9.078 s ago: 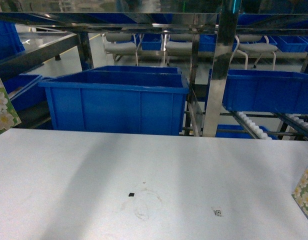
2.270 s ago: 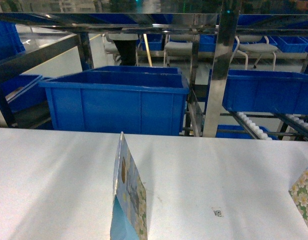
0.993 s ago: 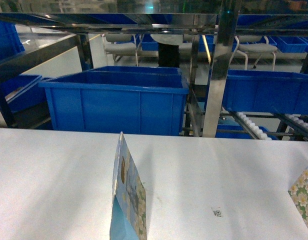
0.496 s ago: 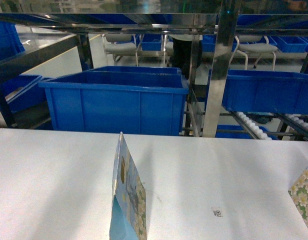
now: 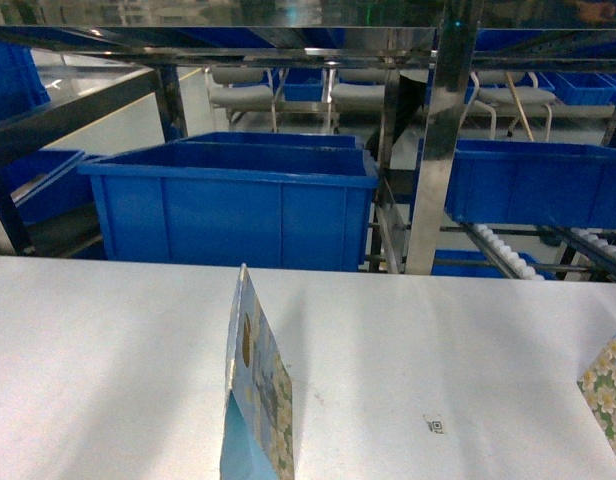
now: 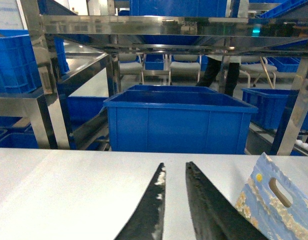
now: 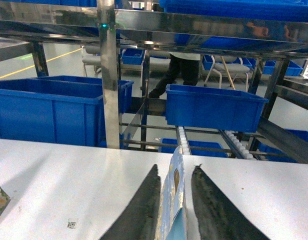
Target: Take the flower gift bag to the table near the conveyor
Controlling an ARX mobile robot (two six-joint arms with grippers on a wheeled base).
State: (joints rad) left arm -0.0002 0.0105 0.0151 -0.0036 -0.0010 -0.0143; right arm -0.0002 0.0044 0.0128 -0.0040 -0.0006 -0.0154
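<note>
Gripping nothing, right tool (image 7: 174, 192).

One gift bag (image 5: 256, 400) stood on the tabletop (image 5: 108, 360), centre front. Conveyor (image 5: 508, 250) and bins (image 5: 233, 205) stood behind the tabletop.

- The floral bag (image 5: 256, 400) stood upright, edge-on, at the near edge of the white table (image 5: 108, 360).
- Behind the table stood the steel roller conveyor (image 5: 503, 250), carrying blue bins.
</note>
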